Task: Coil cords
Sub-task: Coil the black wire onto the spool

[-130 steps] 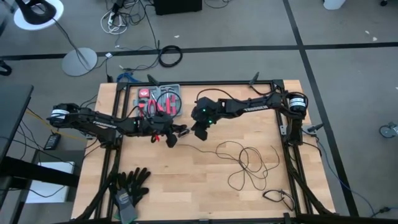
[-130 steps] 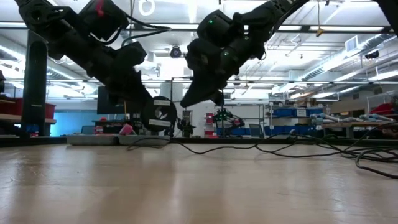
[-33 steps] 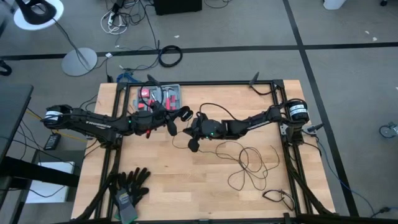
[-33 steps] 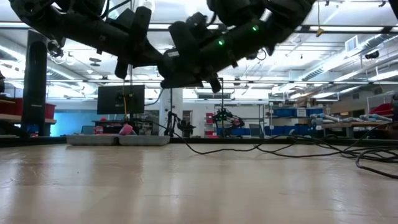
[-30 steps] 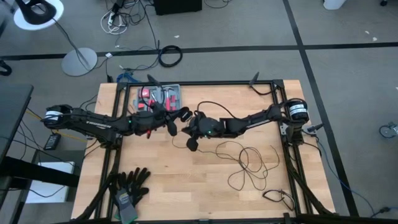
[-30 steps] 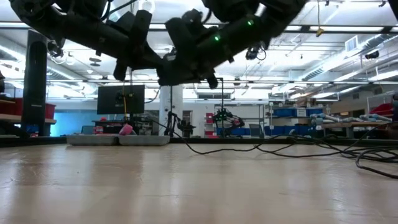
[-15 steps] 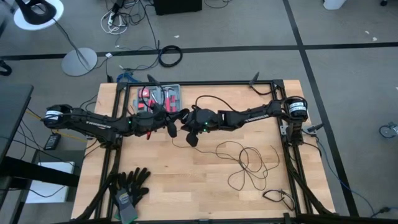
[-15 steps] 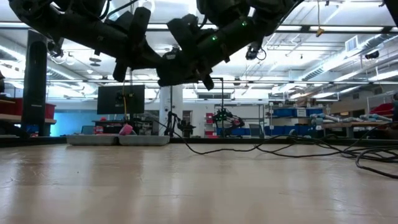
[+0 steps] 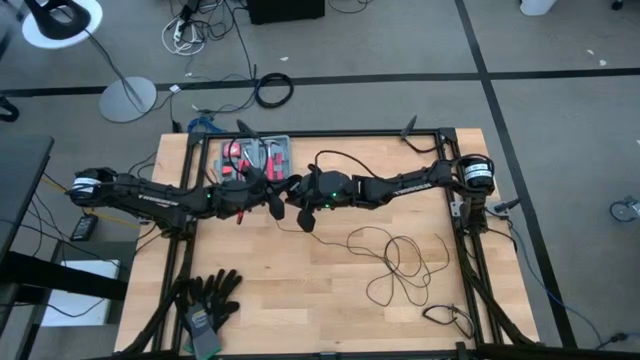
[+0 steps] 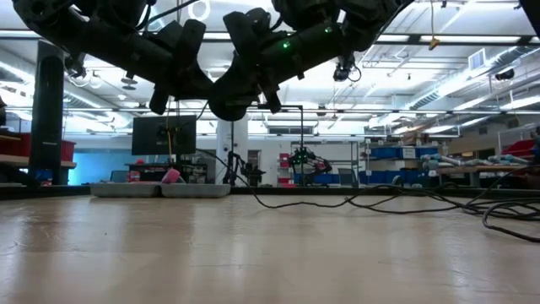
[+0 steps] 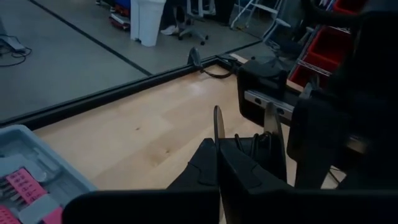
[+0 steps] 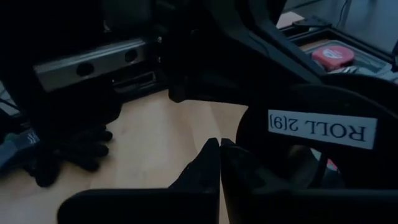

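A grey tray sits at the far left of my worktop, holding red and pink tools too small to name; my left wrist view catches one corner of it with pink pieces inside. A pair of black gloves lies at the near left edge.

My two arms meet above the middle of the worktop, beside the tray. My left pincer is closed, its fingers pressed together with nothing visible between them. My right pincer is closed as well, its tips almost against the left arm's wrist, whose white label shows at the right of my right wrist view.

The cord lies in loose black loops on the right half of the worktop, with a strand running back toward my pincers; another black loop arcs over my right arm. In the low view it trails along the surface to the right.

A second ago my right pincer hung lower and farther from the left one; it has since swung up and in until the two nearly touch. The cord's loops lie as they did.

Whether either pincer actually pinches the thin strand I cannot tell: the arms cover that spot from above, and both wrist views are dark there. The cord's round end is not clear either.
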